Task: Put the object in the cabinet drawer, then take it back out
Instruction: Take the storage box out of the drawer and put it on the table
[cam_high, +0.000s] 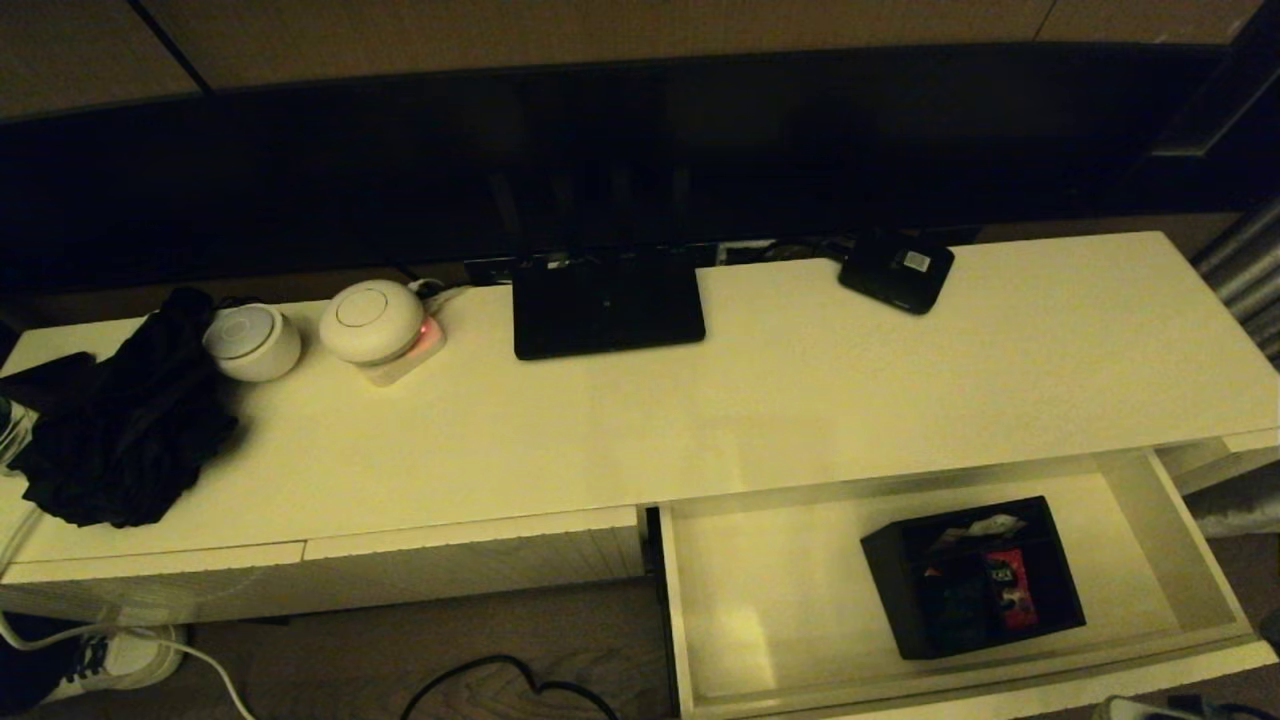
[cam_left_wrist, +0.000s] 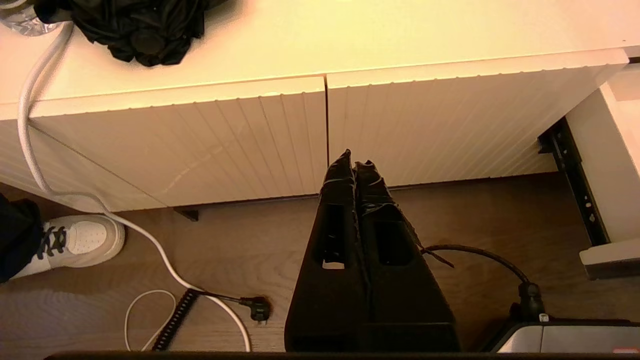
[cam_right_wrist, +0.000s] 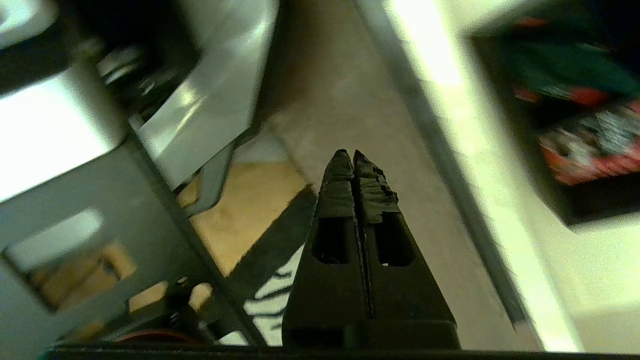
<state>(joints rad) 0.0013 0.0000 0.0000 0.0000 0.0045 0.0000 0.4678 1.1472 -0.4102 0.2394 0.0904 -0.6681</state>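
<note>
I see wide drawer (cam_high: 1150, 560) pulled open under worktop (cam_high: 800, 400). Black divided box (cam_high: 975, 590) sits inside drawer, right of centre. My left pincer (cam_left_wrist: 354, 164) clenched, empty, before closed fronts. Right pincer (cam_right_wrist: 353, 161) clenched, empty, outside drawer.

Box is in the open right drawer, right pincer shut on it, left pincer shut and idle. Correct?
Not quite. In the head view the box sits alone in the open drawer; the right wrist view shows the right pincer shut on nothing, outside the drawer. The left pincer is shut and idle.
</note>
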